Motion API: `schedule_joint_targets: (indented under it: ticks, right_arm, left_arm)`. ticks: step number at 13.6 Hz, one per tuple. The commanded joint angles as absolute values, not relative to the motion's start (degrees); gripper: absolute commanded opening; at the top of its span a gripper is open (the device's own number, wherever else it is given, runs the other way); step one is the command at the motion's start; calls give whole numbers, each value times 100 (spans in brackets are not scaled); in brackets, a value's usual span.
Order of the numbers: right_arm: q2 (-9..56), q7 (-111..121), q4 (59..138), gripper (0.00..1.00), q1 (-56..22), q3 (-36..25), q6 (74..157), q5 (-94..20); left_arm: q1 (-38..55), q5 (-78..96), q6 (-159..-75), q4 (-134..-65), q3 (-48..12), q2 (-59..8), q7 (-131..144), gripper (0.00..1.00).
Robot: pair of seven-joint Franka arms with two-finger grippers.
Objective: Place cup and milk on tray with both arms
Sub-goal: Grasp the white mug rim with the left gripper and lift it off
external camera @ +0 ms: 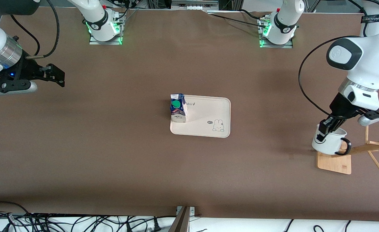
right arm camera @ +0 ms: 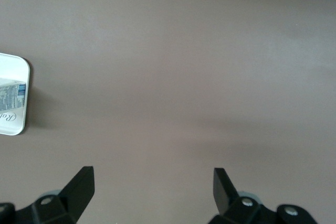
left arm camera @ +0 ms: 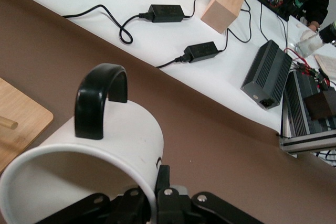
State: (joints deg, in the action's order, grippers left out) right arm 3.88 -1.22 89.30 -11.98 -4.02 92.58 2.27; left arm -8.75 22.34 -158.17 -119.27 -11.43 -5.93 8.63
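The cream tray (external camera: pixel 208 124) lies in the middle of the table. The milk (external camera: pixel 178 109) stands upright on the tray's corner toward the right arm's end. My left gripper (external camera: pixel 324 129) is shut on the rim of the white cup (external camera: pixel 331 143) and holds it tilted over the wooden rack base (external camera: pixel 334 164). In the left wrist view one finger (left arm camera: pixel 164 179) presses the cup's (left arm camera: pixel 105 145) outer wall; the black handle (left arm camera: pixel 97 98) points up. My right gripper (external camera: pixel 56 75) waits open and empty over bare table at the right arm's end; its view (right arm camera: pixel 153 184) shows the tray's corner (right arm camera: pixel 16 127) and the milk (right arm camera: pixel 10 93).
A wooden rack with pegs (external camera: pixel 371 146) leans over its base beside the cup, at the left arm's end. Cables lie along the table's edge nearest the front camera (external camera: pixel 80 222). The left wrist view shows power bricks (left arm camera: pixel 165 11) and a wooden block (left arm camera: pixel 228 1) off the table.
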Motion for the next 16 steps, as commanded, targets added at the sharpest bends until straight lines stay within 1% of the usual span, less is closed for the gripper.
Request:
schedule_joint_targets:
  ticks: [1,4,7,8,11,14,16]
  right_arm:
    - [325,-149,8938,100,-1178,-396,9211,290]
    - [316,-149,8991,100,-1169,-483,9167,281]
    - [316,-149,8991,100,-1169,-510,9150,290]
    - [316,-149,8991,100,-1169,-510,9149,290]
    - [316,-149,8983,100,-1169,-510,9141,281]
    - [316,-141,8991,100,-1178,-510,9141,290]
    - [316,-141,8991,100,-1178,-510,9149,290]
  left_arm:
    - [-923,1751,-14858,-11498,-1265,-475,800,0]
    - [-923,1196,-13312,-10857,-1353,-483,817,0]
    - [-914,1195,-11003,-9777,-1362,-606,826,0]
    - [-914,1195,-10351,-9469,-1362,-667,835,0]
    - [-862,1195,-9004,-8922,-1388,-791,826,0]
    - [-572,1195,-8010,-8859,-1450,-800,835,0]
    - [-440,1195,-7560,-8859,-1450,-843,852,0]
